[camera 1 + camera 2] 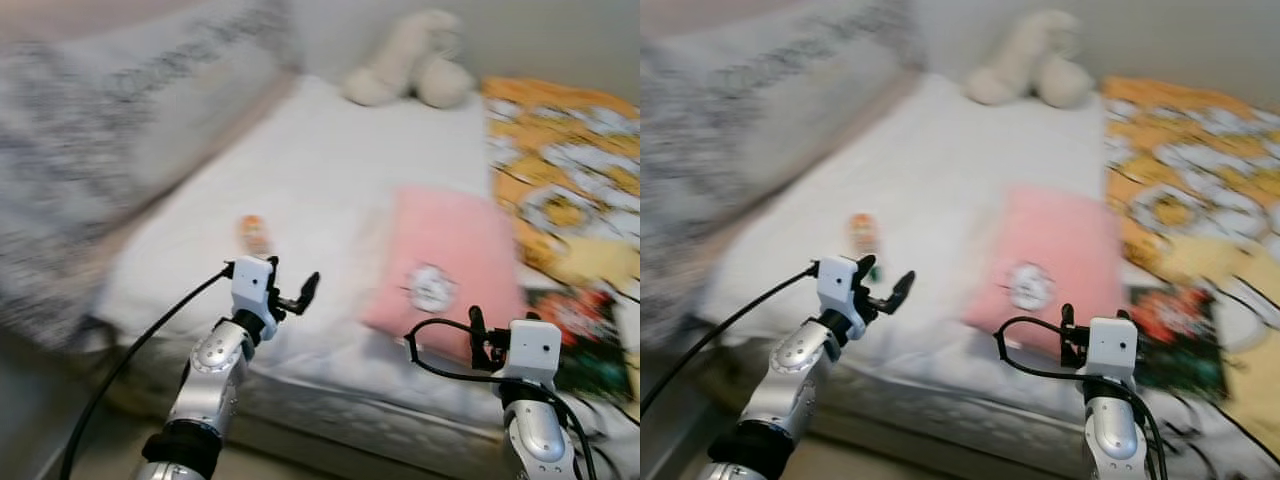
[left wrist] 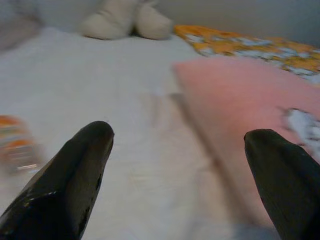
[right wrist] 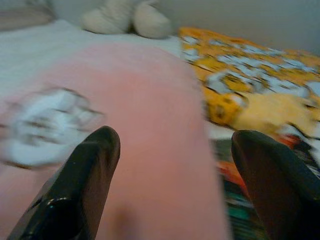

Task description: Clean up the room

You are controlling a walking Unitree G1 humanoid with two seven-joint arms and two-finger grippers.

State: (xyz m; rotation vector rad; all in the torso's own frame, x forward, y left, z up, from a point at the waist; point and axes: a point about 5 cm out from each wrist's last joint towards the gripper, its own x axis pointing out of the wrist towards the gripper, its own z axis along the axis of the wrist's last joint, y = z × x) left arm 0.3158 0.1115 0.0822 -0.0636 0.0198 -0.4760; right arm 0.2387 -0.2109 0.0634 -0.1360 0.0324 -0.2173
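At the left of the head views a grey patterned quilt (image 1: 90,130) is bunched along the bed (image 1: 330,160), and the left gripper (image 1: 290,295) hovers at lower centre-left, jaws open, just short of a small orange item (image 1: 253,233); too blurred to name. Right of centre lie a pink pillow (image 1: 445,255), the right gripper (image 1: 478,345) before it with jaws open, and an orange blanket (image 1: 560,170) at the right edge; a cream plush toy (image 1: 410,60) sits at top centre. I'd judge the robot best steady itself first, then ease the left jaws squarely around the orange item; no containers are visible.

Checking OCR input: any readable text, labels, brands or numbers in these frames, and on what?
None readable; the frames are motion-blurred.
Small orange-and-white bottle on the white bed sheet: print blurred.
Pink square cushion: round white emblem, no legible text.
Dark printed item beside it: graphics blurred.
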